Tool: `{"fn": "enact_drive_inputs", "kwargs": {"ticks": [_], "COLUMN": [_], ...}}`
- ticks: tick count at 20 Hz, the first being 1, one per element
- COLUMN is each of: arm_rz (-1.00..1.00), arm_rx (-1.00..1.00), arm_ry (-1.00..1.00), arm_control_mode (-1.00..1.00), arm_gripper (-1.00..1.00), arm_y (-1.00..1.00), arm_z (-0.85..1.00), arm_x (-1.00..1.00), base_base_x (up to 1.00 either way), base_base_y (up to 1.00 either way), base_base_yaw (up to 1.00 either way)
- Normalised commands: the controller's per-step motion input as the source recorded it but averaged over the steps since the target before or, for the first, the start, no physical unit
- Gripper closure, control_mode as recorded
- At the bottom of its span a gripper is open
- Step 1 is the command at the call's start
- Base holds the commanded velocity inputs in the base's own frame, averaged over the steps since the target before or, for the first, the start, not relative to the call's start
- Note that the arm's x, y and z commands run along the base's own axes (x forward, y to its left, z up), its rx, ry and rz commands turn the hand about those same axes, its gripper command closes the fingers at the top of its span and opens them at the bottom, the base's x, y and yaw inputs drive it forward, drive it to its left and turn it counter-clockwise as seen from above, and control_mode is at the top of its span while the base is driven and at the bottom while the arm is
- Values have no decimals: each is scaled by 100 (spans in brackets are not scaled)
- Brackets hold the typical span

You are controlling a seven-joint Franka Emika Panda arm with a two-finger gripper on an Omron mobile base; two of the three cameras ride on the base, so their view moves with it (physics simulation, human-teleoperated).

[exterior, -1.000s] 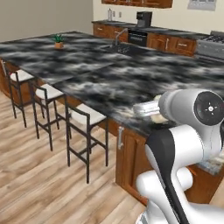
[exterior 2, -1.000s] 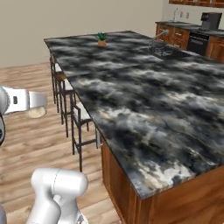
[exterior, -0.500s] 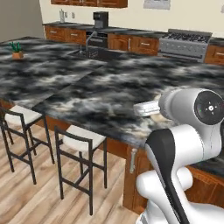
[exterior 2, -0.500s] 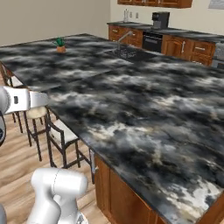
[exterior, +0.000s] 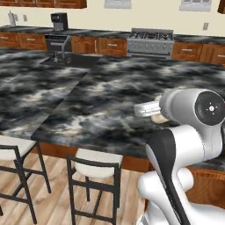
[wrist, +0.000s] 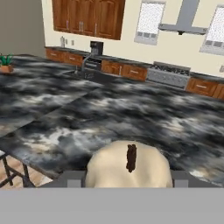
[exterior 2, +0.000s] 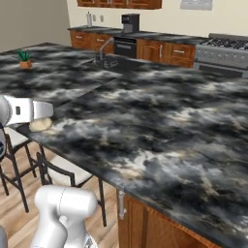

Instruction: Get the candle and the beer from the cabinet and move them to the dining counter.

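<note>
Jaws clamped on the candle (wrist: pixel 127 168), held just above the near edge of the dining counter (exterior 2: pixel 160 121) surface, so releasing this close to the rim could let it roll off onto a stool (exterior: pixel 94 167)

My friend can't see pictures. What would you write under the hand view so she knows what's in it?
A cream candle with a dark wick sits close up between the gripper fingers, held above the near edge of the black-and-grey marble dining counter. Behind are a sink faucet, a stove, wooden cabinets and a small potted plant.
</note>
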Motion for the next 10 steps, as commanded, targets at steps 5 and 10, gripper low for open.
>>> {"fn": "enact_drive_inputs", "kwargs": {"ticks": [5, 10], "arm_rz": [0, -5], "arm_rx": [0, -2], "arm_ry": [0, 6], "arm_control_mode": [100, -100], "arm_gripper": [100, 100], "arm_y": [0, 5], "arm_z": [0, -20], "arm_x": [0, 64], "base_base_x": [60, 0], "base_base_y": [46, 0], "base_base_yaw": [-33, 0]}}
